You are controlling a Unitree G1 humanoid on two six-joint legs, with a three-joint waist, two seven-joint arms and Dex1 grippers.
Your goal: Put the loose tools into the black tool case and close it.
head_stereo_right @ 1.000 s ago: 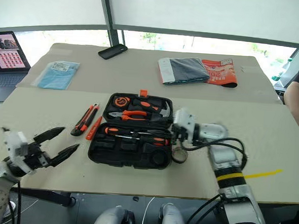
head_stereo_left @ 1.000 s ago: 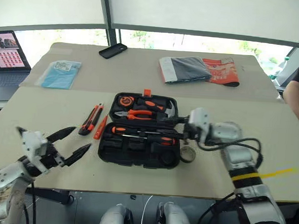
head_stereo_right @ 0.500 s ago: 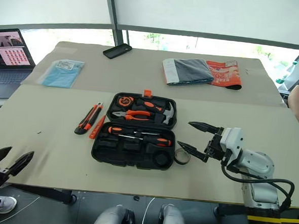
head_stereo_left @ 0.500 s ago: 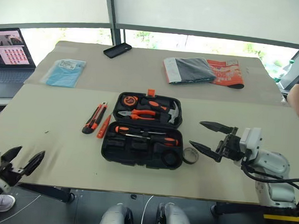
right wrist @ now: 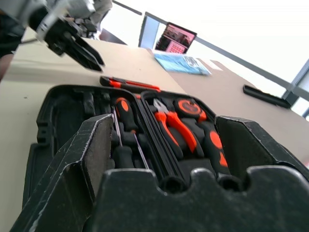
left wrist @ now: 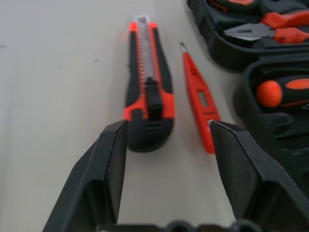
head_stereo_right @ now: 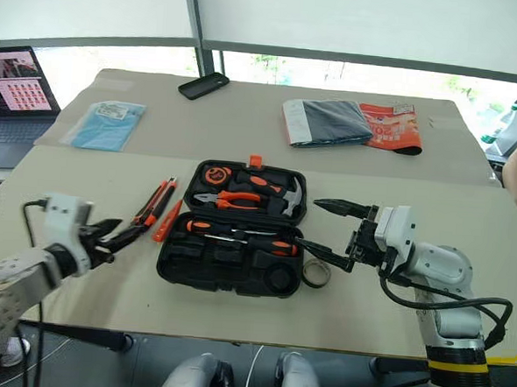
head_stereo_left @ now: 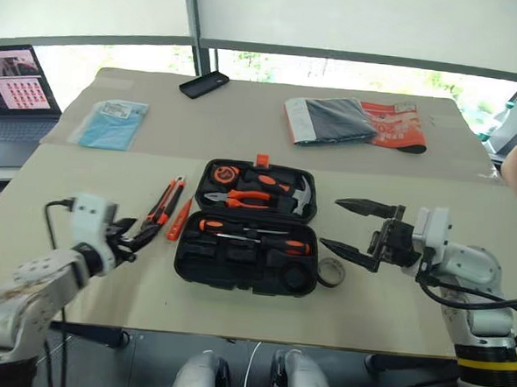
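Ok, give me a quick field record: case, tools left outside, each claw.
case: black moulded-plastic tool case open, two orange-and-black-handled screwdrivers inside
outside, left of case: black-orange utility knife, slim orange pen-like tool
outside, right of case: small grey tape roll
left claw: open, at knife's end
right claw: open, empty, above tape roll

Knife [head_stereo_left: 160, 203] lies left of case [head_stereo_left: 245, 263].

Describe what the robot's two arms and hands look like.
Both arms are silver-grey metal with white wrist blocks. Each hand, left hand and right hand, has two black pointed fingers. Black cables loop along the right arm, which wears a yellow band; a black cable runs to the left wrist.
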